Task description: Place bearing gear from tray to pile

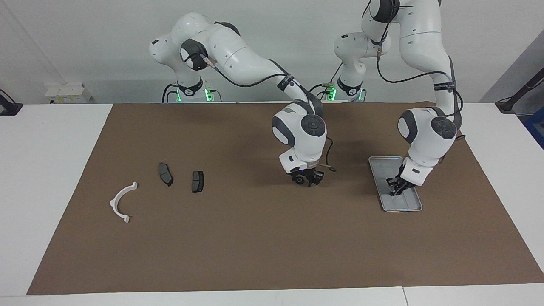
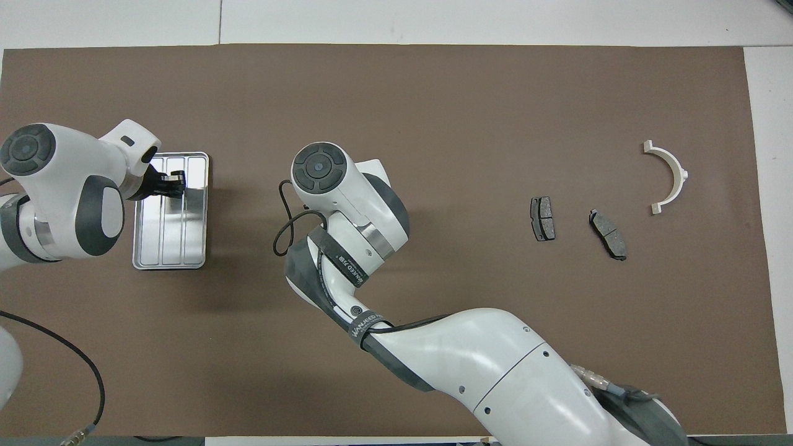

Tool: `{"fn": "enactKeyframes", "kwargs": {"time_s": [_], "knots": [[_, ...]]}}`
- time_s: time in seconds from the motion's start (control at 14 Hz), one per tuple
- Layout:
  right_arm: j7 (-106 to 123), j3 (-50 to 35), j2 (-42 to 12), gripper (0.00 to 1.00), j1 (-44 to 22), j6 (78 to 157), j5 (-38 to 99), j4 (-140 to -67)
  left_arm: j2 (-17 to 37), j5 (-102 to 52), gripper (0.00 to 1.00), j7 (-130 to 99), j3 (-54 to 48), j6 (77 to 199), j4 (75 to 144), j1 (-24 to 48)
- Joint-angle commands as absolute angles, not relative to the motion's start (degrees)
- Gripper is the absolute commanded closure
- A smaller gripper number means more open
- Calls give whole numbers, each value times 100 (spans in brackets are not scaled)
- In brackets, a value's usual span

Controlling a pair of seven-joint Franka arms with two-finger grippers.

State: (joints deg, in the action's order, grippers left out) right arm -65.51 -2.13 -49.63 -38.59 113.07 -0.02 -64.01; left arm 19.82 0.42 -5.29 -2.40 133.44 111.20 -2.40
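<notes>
Left gripper [image 1: 394,192] down in the tray [image 1: 382,163], fingers clenched; whether they hold the gear, cannot tell. Right gripper [image 1: 307,180] low over the mat [image 1: 255,238] mid-table, fingers unreadable. Bracket [image 1: 121,202] and two pads [image 1: 165,174] lie toward the right arm's end.

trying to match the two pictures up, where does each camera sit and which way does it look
Facing view: high across the table, looking at the robots; both bases and whole arms show, left gripper down in the tray, right gripper over the mat.
Overhead view: high above the robots' end, looking steeply down; only forearms and wrists show, the right rising from the bottom edge, the left reaching in from the left edge.
Shared: tray, white bracket, two dark pads, mirrored half a turn.
</notes>
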Motion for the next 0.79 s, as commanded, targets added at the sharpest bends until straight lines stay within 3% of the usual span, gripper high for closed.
{"fn": "enactKeyframes", "kwargs": {"time_s": [0.0,0.36,0.72], "knots": [[-6565,-281,-4983,100,-3788,11443,105,-6521,1987,26,100,-667,-281,13034,10872,-299],[-5979,-264,-4817,100,-3569,10857,26,-6399,1793,35,100,-1213,-316,12542,10696,-159],[-4574,-272,-3790,100,-2718,9802,70,-6354,1740,35,99,-2570,-308,12165,10434,638]]}}
